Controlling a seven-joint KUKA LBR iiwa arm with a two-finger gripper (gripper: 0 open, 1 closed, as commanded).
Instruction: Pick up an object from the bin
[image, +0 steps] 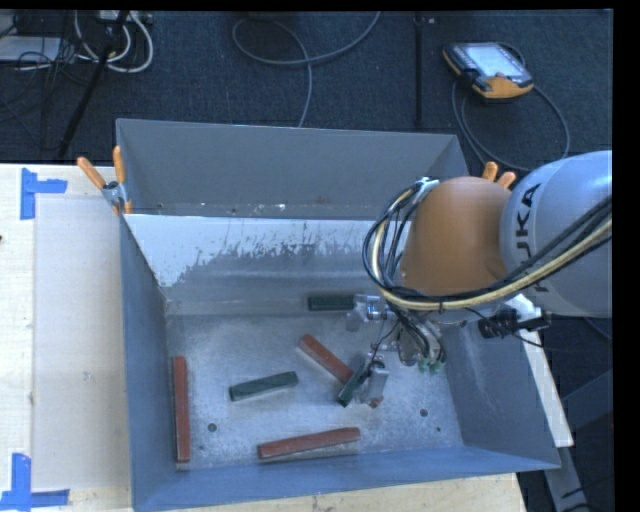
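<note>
A grey metal bin (250, 190) is seen from above. The robot arm reaches in from the right, and its hand (364, 386) is low over the bin floor, right of centre. It sits right at a short dark green bar (347, 393), which lies tilted at the end of a slanting reddish-brown bar (322, 355). Whether the hand is open or closed cannot be told. Apart from these lie a green bar (263, 386) at mid-floor, a dark bar (330, 301) by the back wall, a long brown bar (180, 408) along the left wall, and a front brown bar (308, 443).
</note>
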